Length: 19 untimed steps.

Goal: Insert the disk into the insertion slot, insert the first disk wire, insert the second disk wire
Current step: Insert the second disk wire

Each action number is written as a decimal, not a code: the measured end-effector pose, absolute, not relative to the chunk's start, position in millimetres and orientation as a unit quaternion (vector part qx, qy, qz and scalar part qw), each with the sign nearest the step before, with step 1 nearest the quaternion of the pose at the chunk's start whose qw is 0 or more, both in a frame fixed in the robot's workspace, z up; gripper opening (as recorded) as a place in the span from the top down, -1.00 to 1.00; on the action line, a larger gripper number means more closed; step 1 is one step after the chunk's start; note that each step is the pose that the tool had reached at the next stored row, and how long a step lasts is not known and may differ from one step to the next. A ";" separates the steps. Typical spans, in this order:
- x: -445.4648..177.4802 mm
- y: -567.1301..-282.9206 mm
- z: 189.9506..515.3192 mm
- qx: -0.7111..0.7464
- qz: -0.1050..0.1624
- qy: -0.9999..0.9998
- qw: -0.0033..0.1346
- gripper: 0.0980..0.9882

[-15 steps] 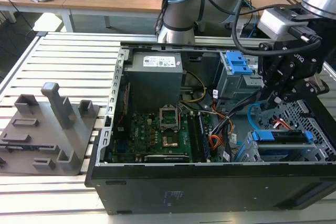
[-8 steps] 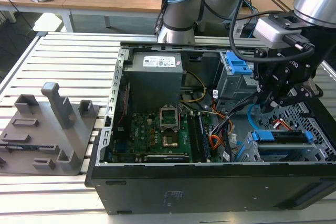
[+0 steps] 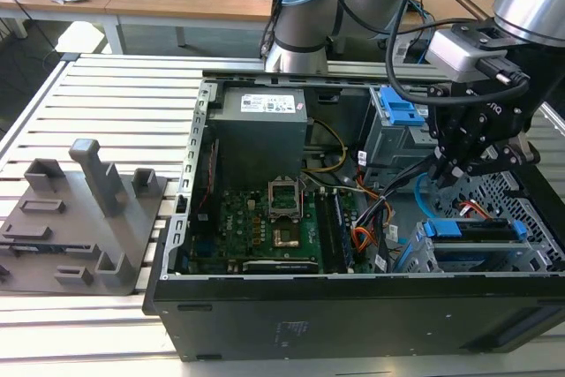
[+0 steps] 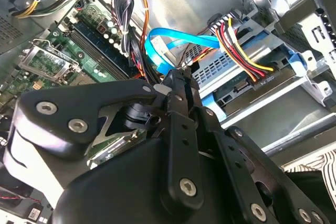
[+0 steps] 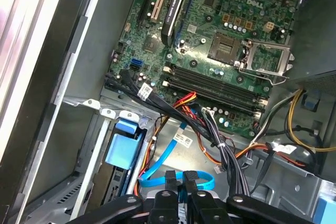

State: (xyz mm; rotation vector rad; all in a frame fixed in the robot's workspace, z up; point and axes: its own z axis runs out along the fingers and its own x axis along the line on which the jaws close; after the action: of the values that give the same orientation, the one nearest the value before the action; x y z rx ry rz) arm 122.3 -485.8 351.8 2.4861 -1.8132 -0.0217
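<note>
1. Pincer. The pincer (image 3: 448, 172) hangs inside the open computer case (image 3: 168, 245), at the end of the case on the exterior view's right. In both wrist views its fingers (image 5: 169, 178) are pressed together at the tips, pinching the blue flat cable (image 4: 178, 40). The cable loops away from the fingertips over the case floor.

2. Disk. The disk (image 3: 468, 229) lies flat in its bright blue caddy, just below the pincer in the exterior view. It is seated inside the insertion slot (image 3: 538, 258), the low cage of light grey perforated metal. The pincer is not touching the disk or the slot.

3. Wiring. In the second wrist view, a bundle of red, yellow and black wires (image 4: 239, 51) runs just beyond the fingertips. It ends in a black connector (image 4: 261, 81) at the rear edge of the disk. Whether the connector is fully seated cannot be told.

4. Surroundings. The taller bay with the blue latch (image 3: 402, 114) stands behind the pincer. The motherboard (image 3: 274, 218) lies towards the exterior view's left of the pincer, with the grey power supply (image 3: 260, 125) behind it. A grey fixture block (image 3: 84, 218) sits on the slatted table (image 3: 115, 94), well apart from the pincer and outside the case.
</note>
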 end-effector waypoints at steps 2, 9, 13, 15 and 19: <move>122.3 -485.8 351.8 0.808 -0.007 -0.589 0.032 0.85; 122.2 -496.1 351.6 0.808 -0.007 -0.589 0.033 0.85; 122.3 -519.0 351.1 0.808 -0.007 -0.589 0.033 0.85; 122.3 -534.4 350.8 0.808 -0.006 -0.589 0.033 0.85; 122.3 -541.0 350.7 0.808 -0.006 -0.589 0.033 0.85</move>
State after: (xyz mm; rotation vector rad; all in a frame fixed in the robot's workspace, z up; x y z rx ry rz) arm 122.3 -541.0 350.7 2.4851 -1.8114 -0.0195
